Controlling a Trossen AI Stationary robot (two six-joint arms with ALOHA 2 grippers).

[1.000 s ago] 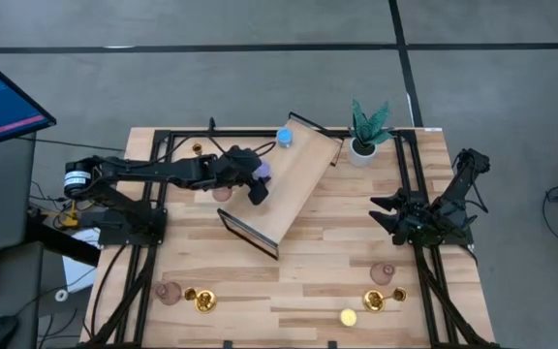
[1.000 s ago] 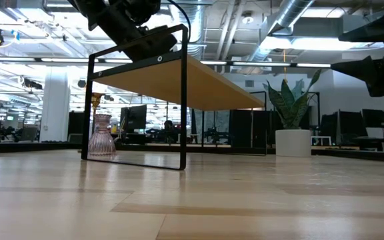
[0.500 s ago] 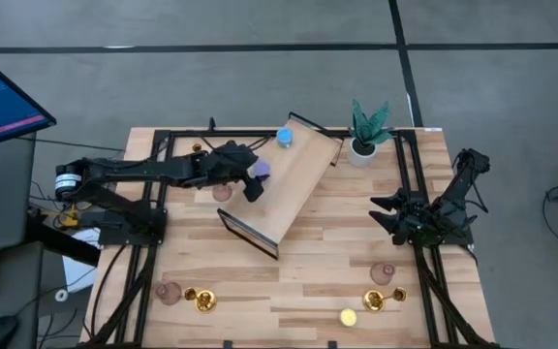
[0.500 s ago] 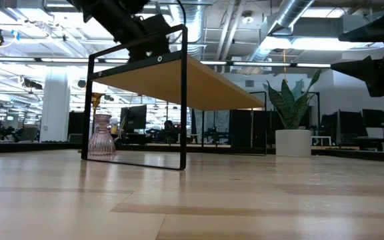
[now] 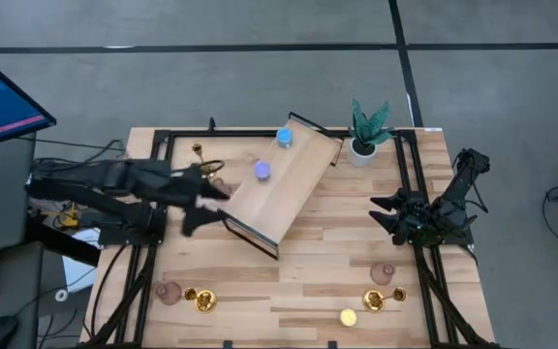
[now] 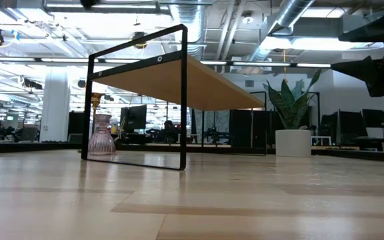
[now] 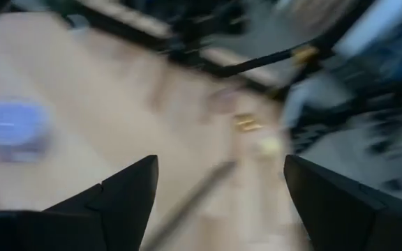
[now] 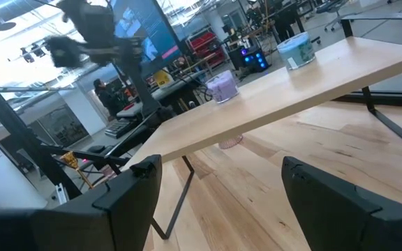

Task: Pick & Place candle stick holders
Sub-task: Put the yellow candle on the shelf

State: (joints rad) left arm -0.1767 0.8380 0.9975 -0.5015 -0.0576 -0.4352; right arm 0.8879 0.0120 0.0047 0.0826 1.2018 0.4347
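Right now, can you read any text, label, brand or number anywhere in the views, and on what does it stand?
None can be read.
Monitor beside the table: coloured lines on its screen, too small to read.
Candle stick holders, such as the violet holder on the shelf: no markings visible.

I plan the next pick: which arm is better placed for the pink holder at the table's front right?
Right, I think. Its gripper, jaws open, hangs close to that pink holder; the left gripper is across the table, beside the shelf.

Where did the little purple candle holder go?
In the high view, the violet holder sits on the wooden shelf, left of centre, near the blue holder.
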